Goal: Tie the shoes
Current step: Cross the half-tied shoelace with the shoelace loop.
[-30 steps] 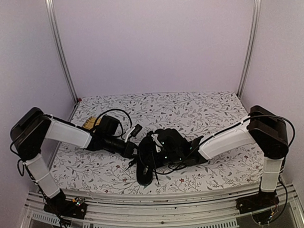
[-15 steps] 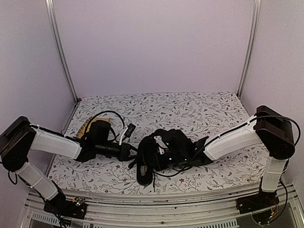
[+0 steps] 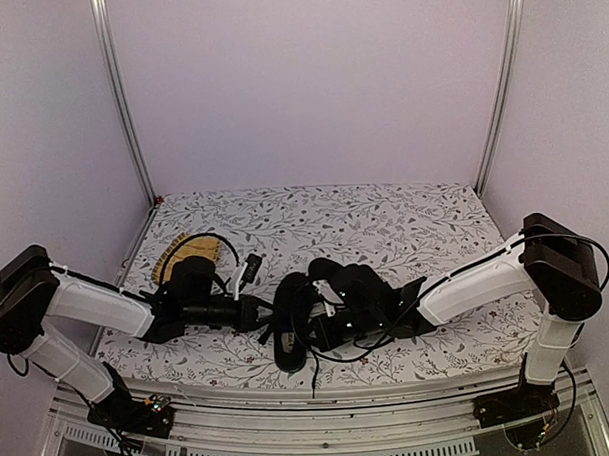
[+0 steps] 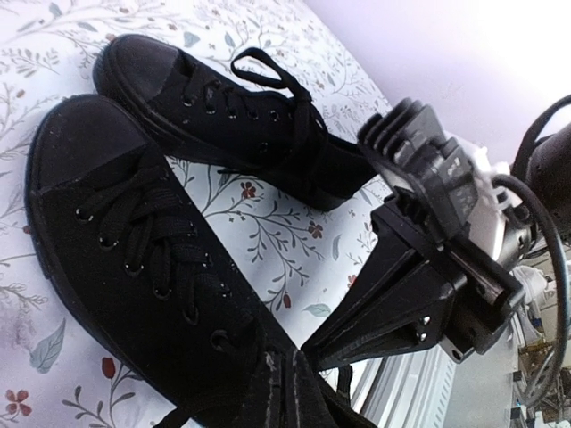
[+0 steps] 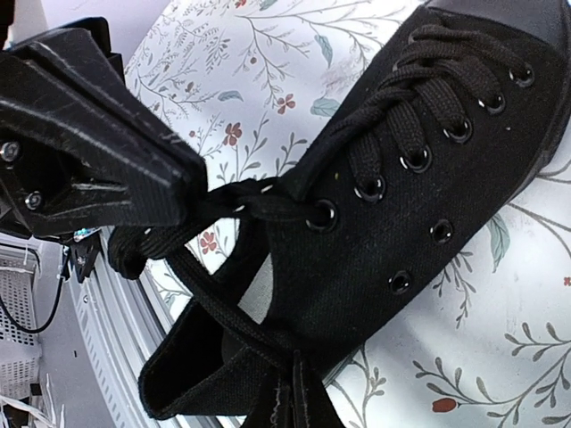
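Left tool [image 5: 198,194] clamped on one lace [image 5: 268,201], right tool [image 5: 294,397] clamped on the other, probably pulling apart to snug a knot. Shoes [image 4: 116,241] lie right of yellow mat [image 3: 185,250], on bench [image 3: 404,219].

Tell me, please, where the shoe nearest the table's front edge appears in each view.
Top external: the shoe is at lower centre, lying lengthwise up the picture.
Left wrist: lower left, toe toward the upper left.
Right wrist: it fills the centre and right, toe at the top right.
Shared landmark: the left gripper, shut on this shoe's lace.
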`<state>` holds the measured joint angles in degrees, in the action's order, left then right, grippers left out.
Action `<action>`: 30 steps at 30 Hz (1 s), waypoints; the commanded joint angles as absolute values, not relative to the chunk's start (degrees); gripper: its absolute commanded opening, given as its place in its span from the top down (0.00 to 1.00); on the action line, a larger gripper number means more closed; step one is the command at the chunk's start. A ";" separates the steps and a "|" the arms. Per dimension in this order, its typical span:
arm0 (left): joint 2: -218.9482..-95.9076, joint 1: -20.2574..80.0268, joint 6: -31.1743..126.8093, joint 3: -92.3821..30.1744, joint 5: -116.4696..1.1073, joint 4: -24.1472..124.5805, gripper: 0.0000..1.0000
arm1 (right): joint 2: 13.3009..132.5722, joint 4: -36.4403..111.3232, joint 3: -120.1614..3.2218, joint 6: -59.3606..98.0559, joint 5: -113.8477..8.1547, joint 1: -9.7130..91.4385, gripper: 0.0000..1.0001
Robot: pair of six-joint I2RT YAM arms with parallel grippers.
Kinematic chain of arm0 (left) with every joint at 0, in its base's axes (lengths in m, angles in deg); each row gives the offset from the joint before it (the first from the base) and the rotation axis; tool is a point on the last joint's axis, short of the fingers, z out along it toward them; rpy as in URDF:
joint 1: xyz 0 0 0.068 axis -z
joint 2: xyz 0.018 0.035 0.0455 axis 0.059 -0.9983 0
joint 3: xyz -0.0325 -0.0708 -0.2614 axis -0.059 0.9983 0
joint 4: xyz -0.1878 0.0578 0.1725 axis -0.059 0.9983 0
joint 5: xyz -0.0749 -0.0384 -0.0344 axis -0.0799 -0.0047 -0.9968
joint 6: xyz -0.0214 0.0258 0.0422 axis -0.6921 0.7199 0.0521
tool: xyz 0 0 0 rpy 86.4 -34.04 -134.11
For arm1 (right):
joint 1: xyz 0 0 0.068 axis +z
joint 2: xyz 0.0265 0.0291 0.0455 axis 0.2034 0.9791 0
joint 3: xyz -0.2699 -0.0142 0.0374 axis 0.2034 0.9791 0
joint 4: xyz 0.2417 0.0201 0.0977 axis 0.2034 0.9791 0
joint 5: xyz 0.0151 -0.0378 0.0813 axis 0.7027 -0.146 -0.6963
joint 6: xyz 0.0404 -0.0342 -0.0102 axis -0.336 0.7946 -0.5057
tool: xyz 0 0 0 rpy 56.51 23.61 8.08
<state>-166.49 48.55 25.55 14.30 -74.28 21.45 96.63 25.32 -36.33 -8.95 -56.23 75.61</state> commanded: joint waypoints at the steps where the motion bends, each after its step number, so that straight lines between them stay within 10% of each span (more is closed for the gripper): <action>1: -164.28 49.54 22.42 15.56 -71.62 19.82 1.00 | 94.04 25.21 -35.75 -9.74 -55.74 76.06 0.98; 10: -163.56 49.69 19.15 18.64 -69.00 18.35 0.99 | 95.32 23.68 -37.15 -10.87 -54.34 76.03 0.98; 19: -159.35 44.83 25.90 14.40 -69.66 28.30 0.50 | 95.29 23.40 -37.64 -10.28 -54.67 76.06 0.98; 30: -165.60 42.32 36.92 5.85 -83.43 41.16 0.66 | 96.09 23.05 -38.10 -10.31 -55.26 76.01 0.98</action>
